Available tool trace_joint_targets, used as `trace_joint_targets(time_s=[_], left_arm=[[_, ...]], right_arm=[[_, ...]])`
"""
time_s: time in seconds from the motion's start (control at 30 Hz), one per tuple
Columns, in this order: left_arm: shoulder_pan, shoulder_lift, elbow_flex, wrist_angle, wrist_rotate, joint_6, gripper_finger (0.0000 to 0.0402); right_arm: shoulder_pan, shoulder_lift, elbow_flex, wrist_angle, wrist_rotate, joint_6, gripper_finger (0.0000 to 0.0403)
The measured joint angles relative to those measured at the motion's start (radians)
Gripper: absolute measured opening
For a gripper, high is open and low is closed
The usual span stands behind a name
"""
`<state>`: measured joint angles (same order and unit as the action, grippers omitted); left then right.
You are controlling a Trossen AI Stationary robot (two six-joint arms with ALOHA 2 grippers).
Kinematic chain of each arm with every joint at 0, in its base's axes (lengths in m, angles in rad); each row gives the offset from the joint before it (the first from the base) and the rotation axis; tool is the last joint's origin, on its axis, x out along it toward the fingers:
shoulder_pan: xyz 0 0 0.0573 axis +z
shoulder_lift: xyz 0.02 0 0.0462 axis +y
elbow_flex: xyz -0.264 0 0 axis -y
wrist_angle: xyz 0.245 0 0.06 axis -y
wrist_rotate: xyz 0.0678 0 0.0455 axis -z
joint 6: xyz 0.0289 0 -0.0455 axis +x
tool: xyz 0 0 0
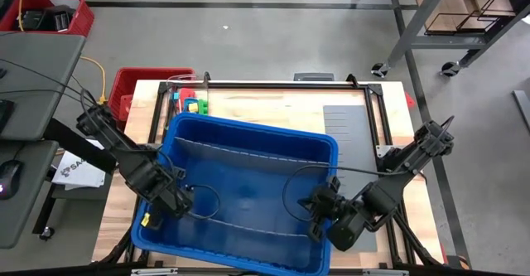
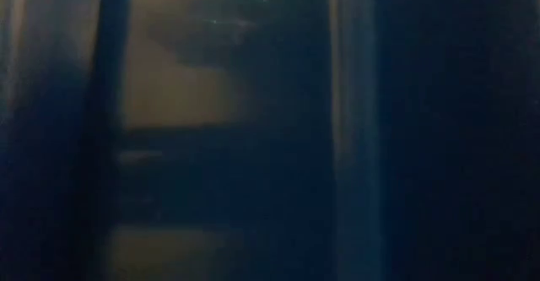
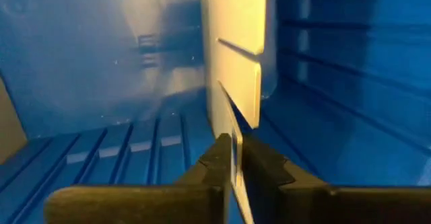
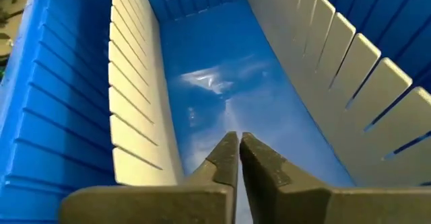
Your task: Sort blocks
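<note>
Surface (image 1: 248,102): wood top, black frame round it. Big blue bin (image 1: 240,135) sits skewed across the middle, reaching toward the near edge; two grey divider panels (image 1: 248,153) run lengthwise inside, splitting it into three lanes. A spare grey panel (image 1: 348,131) lies flat on the surface, right side, just beside the bin.

Blocks (image 1: 192,104): small cluster, green/yellow/red visible, at the far-left part of the surface, just outside the bin's far-left corner. None seen inside the bin.

Step in hand, as I judge it: seating the dividers, prep before any sorting. To do well: keep the panel upright, let go only once it stands in its slots, then lift straight so it isn't dragged out.

Left claw (image 3: 232,160): inside the bin's near-left end, nearly closed, pinching the thin edge of a divider between its fingers (image 3: 266,167).

Right claw (image 4: 238,143): inside the bin near its near-right end, over the middle lane, closed to a slit, holding nothing, touching neither panel.

Low view dark, no use.
</note>
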<state>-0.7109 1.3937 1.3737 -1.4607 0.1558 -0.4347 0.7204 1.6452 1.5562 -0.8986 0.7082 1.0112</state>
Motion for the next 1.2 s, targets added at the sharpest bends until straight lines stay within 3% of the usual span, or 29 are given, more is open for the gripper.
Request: trace_joint_targets(time_s=[0.3, 0.43, 0.53, 0.67, 0.77, 0.83, 0.9, 1.2], left_arm=[[0.066, -0.002, 0.224, -0.113, -0.081, 0.004, 0.0141], [0.098, -0.018, 0.330, -0.106, -0.091, 0.010, 0.0168], [0.103, -0.026, 0.361, -0.111, -0.155, 0.011, 0.0169], [0.102, -0.036, 0.364, -0.111, -0.227, 0.056, 0.0149], [0.102, -0.037, 0.365, -0.111, -0.265, 0.115, 0.0102], [0.112, -0.036, 0.365, -0.110, -0.286, 0.168, 0.0046], [0.132, -0.037, 0.365, -0.111, -0.298, 0.202, 0.0013], [0.223, -0.062, 0.365, -0.110, -0.402, 0.316, 0.0001]], right_arm=[[-0.046, -0.147, 0.000, 0.004, 0.021, -0.180, 0.0123], [-0.078, -0.216, 0.000, 0.085, -0.112, -0.205, 0.0140], [-0.069, -0.209, 0.002, 0.212, -0.257, -0.265, 0.0107], [-0.021, -0.113, 0.002, 0.359, -0.473, -0.259, 0.0016], [0.036, -0.021, 0.001, 0.475, -0.598, -0.151, 0.0010], [0.075, 0.037, 0.001, 0.570, -0.643, -0.088, 0.0003], [0.110, 0.089, 0.001, 0.634, -0.659, -0.020, 0.0003], [0.160, 0.170, 0.008, 0.604, -0.607, 0.147, 0.0000]])
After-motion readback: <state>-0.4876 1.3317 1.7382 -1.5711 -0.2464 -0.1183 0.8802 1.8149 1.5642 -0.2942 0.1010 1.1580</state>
